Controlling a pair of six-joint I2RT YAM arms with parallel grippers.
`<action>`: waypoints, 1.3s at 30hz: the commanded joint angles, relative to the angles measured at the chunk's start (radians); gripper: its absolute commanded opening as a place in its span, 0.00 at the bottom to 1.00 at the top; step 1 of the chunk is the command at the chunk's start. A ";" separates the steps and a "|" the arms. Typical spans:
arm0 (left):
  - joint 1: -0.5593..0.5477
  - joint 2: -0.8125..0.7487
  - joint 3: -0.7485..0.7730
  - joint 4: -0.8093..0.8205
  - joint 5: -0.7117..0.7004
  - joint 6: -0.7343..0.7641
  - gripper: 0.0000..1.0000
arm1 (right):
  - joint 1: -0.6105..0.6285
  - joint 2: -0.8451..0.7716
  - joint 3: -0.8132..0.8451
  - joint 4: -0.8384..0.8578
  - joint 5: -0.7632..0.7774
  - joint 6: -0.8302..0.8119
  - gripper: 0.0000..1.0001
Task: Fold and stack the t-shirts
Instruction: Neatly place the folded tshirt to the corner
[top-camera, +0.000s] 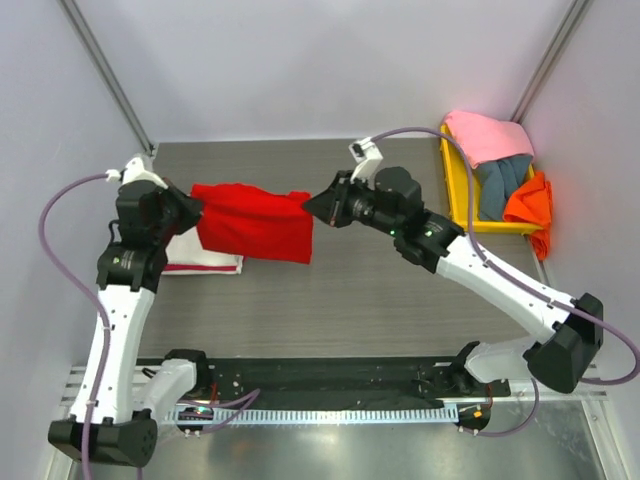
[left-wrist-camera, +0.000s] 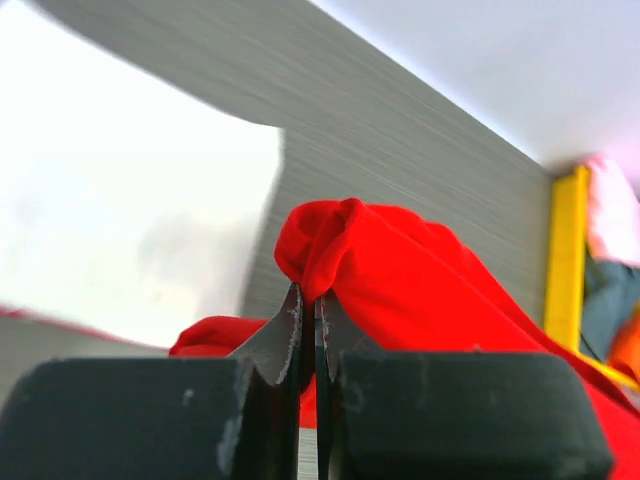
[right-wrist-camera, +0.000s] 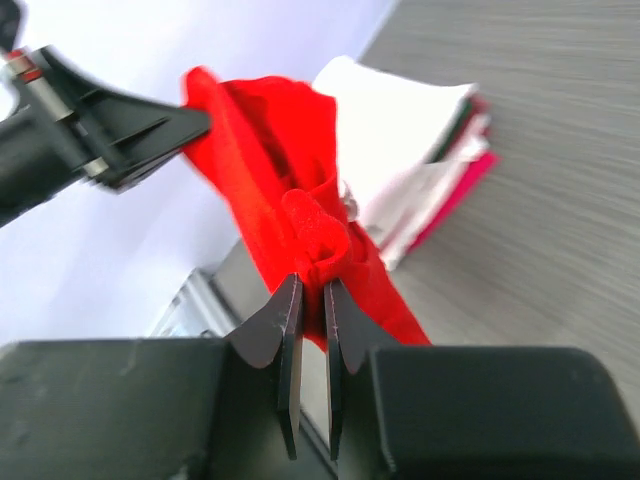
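Note:
A bright red t-shirt (top-camera: 252, 221) hangs stretched between my two grippers above the table. My left gripper (top-camera: 192, 205) is shut on its left end, the cloth bunched between the fingertips (left-wrist-camera: 308, 300). My right gripper (top-camera: 312, 205) is shut on the shirt's right end (right-wrist-camera: 312, 285). Below the left end lies a stack of folded t-shirts (top-camera: 205, 259), cream-white on top (right-wrist-camera: 405, 120) with a pink layer at the bottom edge. Pink (top-camera: 488, 135), grey-blue (top-camera: 500, 182) and orange (top-camera: 530, 205) t-shirts lie heaped at the far right.
A yellow plastic tray (top-camera: 452, 180) at the back right holds the heaped shirts, with the orange one spilling over its front edge. White walls and slanted frame posts (top-camera: 110, 80) close off the back. The arm bases stand at the near edge.

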 joint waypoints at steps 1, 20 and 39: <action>0.125 -0.048 0.037 -0.134 -0.089 0.053 0.00 | 0.099 0.048 0.102 -0.018 0.101 -0.011 0.01; 0.638 0.231 0.129 -0.054 0.107 0.085 0.00 | 0.317 0.577 0.562 -0.012 0.211 0.033 0.01; 0.649 0.389 0.207 -0.013 0.153 0.062 0.00 | 0.262 0.734 0.740 -0.072 0.181 0.026 0.01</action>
